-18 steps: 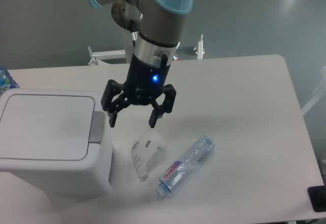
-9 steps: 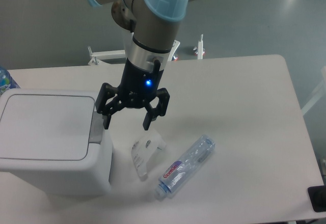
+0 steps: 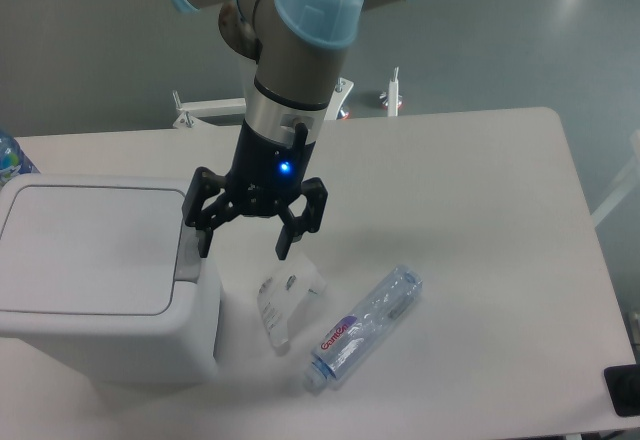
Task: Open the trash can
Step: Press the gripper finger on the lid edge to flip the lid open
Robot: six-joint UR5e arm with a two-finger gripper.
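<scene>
Your gripper hangs spread wide, holding nothing, its left finger right at the grey push-button tab on the rim of the trash can (contact can't be told from this angle), the right finger over bare table. The can sits at the table's left edge, lid flat and closed, with a clear plastic bottle and a small crumpled wrapper lying just beside it. Against a second ago, you've shifted the gripper left, from over the wrapper toward the tab; nothing else moved.
</scene>
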